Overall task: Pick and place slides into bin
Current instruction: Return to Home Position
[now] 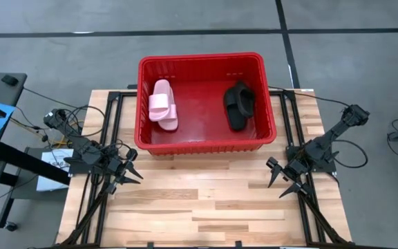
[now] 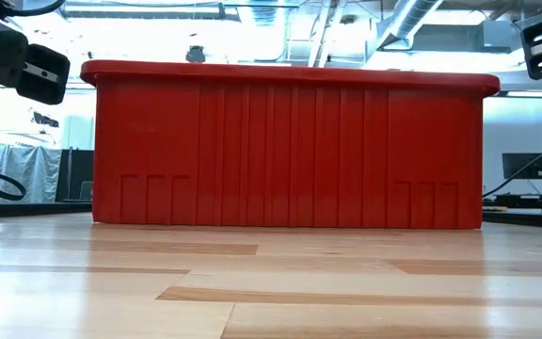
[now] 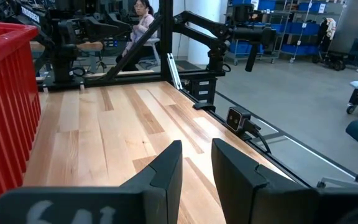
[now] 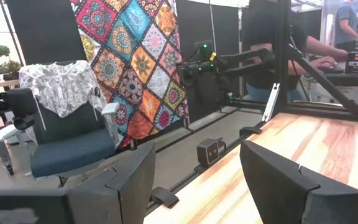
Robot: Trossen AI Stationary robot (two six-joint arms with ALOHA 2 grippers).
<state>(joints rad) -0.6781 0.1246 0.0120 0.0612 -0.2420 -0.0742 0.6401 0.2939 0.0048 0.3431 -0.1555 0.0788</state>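
Red bin (image 1: 202,59) loaded, both grippers empty.
High view: left gripper (image 1: 131,169) hangs by the table's (image 1: 206,200) left edge and right gripper (image 1: 278,182) by its right edge. The bin, at the far edge, holds pink slides (image 1: 163,104) and black slides (image 1: 239,105). Low view: the bin's wall. Left wrist: fingers narrowly parted. Right wrist: fingers spread wide.

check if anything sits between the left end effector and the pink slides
Only the bin's near wall: the pink slides lie inside it, and the left end effector is outside, off its front-left corner. Nothing else visible stands between them.
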